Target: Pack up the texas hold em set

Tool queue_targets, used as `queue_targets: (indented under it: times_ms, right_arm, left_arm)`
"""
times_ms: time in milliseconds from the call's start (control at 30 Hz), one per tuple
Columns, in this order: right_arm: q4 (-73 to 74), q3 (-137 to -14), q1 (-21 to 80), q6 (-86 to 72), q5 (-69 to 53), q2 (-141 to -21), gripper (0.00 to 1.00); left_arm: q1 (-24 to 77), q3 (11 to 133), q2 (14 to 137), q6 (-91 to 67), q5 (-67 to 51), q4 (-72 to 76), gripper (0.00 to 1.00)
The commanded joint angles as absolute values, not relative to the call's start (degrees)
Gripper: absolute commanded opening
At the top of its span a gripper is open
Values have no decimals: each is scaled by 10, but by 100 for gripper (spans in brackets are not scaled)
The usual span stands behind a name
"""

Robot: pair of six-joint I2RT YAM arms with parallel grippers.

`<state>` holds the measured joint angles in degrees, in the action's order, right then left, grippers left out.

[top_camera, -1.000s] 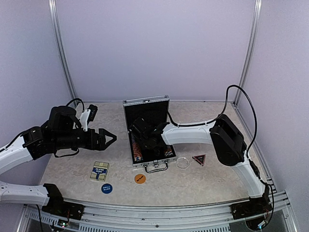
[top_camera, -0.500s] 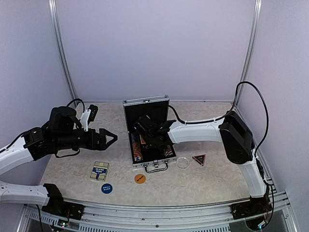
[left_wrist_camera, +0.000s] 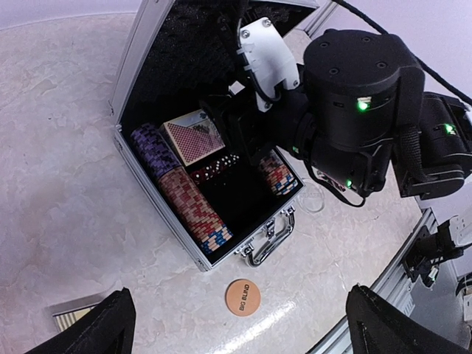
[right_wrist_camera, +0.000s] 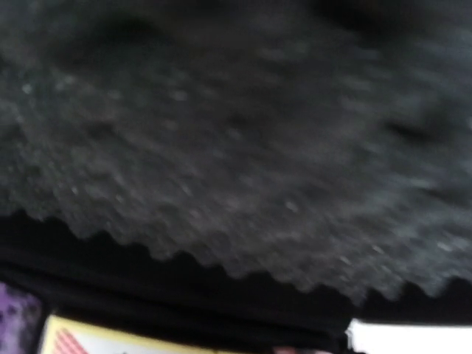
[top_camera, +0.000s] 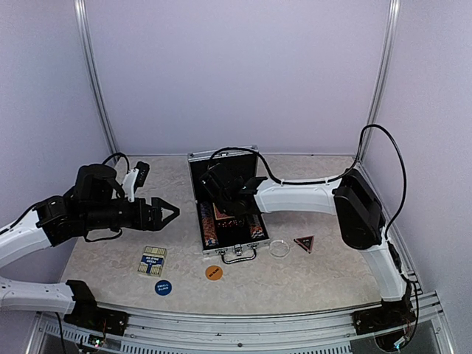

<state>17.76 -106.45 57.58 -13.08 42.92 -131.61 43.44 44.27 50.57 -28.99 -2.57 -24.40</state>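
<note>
Here, the left tool gapes wide, empty. The right tool, grip unreadable, faces the aluminium case's dimpled black foam above round striped chips.

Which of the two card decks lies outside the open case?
The blue-patterned deck, flat on the table left of the case; the red-backed deck is inside it.

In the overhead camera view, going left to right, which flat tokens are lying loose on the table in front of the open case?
Blue round disc → orange round disc → clear round disc → dark triangular marker.
</note>
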Motion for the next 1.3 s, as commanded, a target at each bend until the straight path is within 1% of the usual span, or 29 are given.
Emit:
queue_targets:
  times_ms: [0, 100, 300, 533, 600, 767, 933, 1100, 1267]
  right_arm:
    - [179, -1117, 570, -126, 436, -1368, 62]
    - [185, -1139, 569, -127, 433, -1386, 59]
    - [208, -1152, 562, -140, 420, -1421, 58]
    - [204, -1075, 562, -166, 404, -1416, 58]
    - [204, -1071, 561, -165, 405, -1417, 58]
    - [211, -1093, 552, -142, 397, -1414, 59]
    - [257, -1154, 527, -149, 378, -1459, 58]
    - [246, -1147, 524, -157, 333, -1455, 58]
    - [261, -1143, 525, -186, 255, -1432, 58]
  left_arm:
    - [431, 434, 497, -291, -31, -225, 99]
    - [431, 432, 494, -289, -29, -228, 99]
    - [431, 433, 487, -289, -25, -231, 99]
    - [431, 431, 482, -287, -19, -233, 99]
    - [431, 431, 484, -287, -22, -230, 99]
    - [431, 435, 492, -286, -23, -229, 99]
    - [431, 435, 491, -290, -23, -227, 99]
    - [431, 431, 486, -290, -19, -230, 99]
    - [431, 434, 489, -288, -18, -232, 99]
